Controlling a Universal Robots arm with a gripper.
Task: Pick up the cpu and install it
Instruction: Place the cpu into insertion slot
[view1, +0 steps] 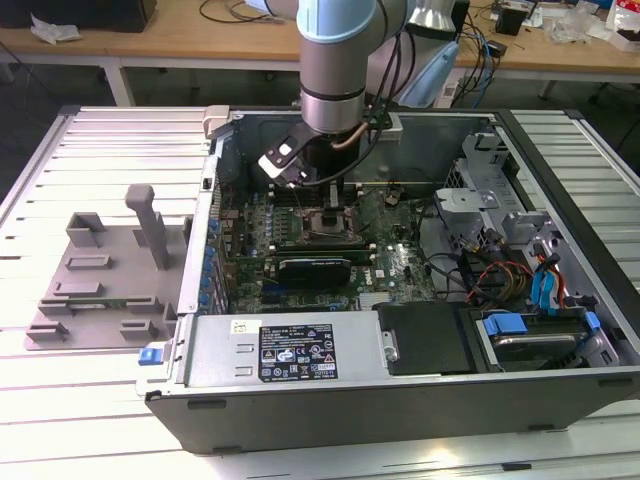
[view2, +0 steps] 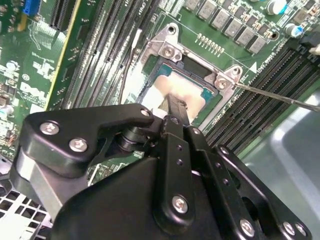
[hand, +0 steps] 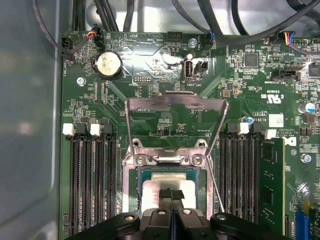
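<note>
The cpu (hand: 155, 189), a flat square with a shiny silver top, lies inside the black socket frame (hand: 133, 200) on the green motherboard (hand: 150, 80). It shows in both wrist views, with its pale top (view2: 172, 86) partly covered by the black fingers. My gripper (hand: 171, 193) hangs straight over the cpu's middle, with its two thin fingers pressed together and nothing between them. The tips are at the cpu's top, and I cannot tell whether they touch it. In the exterior view the gripper (view1: 325, 195) is down inside the open computer case, above the socket (view1: 330, 218).
The socket's metal load plate (hand: 175, 107) stands flipped open, its thin lever rod (view2: 280, 96) off to one side. Memory slots (hand: 90, 180) flank the socket, and a memory stick (hand: 270, 180) sits in one. A grey fixture plate (view1: 100, 285) lies at the exterior view's left, drive bays (view1: 530, 290) at its right.
</note>
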